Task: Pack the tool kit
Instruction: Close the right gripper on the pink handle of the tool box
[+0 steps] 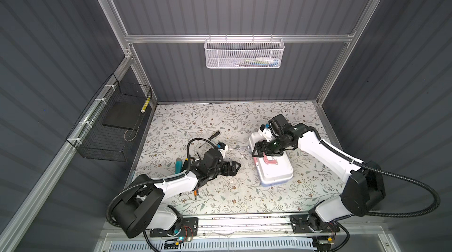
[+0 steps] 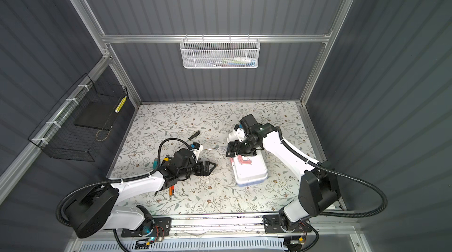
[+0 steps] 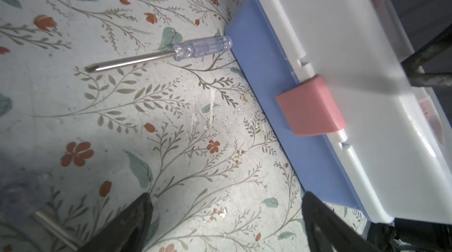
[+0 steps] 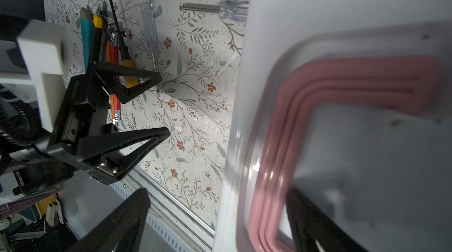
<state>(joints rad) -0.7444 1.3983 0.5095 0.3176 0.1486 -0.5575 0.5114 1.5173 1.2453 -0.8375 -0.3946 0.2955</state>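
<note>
Toward the right edge of the tabletop (image 1: 220,121), about midway between back and front, the tool kit (image 1: 276,172) lies with its white lid down. Its pink handle (image 4: 342,79) lies flat on top, and its pink latch (image 3: 310,106) appears folded over the blue body. The tools are all outside it. A clear-handled screwdriver (image 3: 159,53) lies with its handle end touching or almost touching the latch side of the box. A second clear one (image 4: 150,38) lies nearer the left edge. A bundle of teal, yellow and orange tools (image 4: 110,42) sits close to the left edge, partly under the left arm.

The right pincer (image 1: 257,151) hovers over the back end of the lid beside the handle, jaws apart and holding nothing. The left pincer (image 1: 236,168) hangs low between the bundle and the box, pointing at the latch side, also spread and empty.

Packing proper has not begun, I judge; the step in hand is opening the box. The next move calls for one pincer to flip the latch up while the other steadies the light box so it does not slide. Then the lid must swing up before any tool goes in.
</note>
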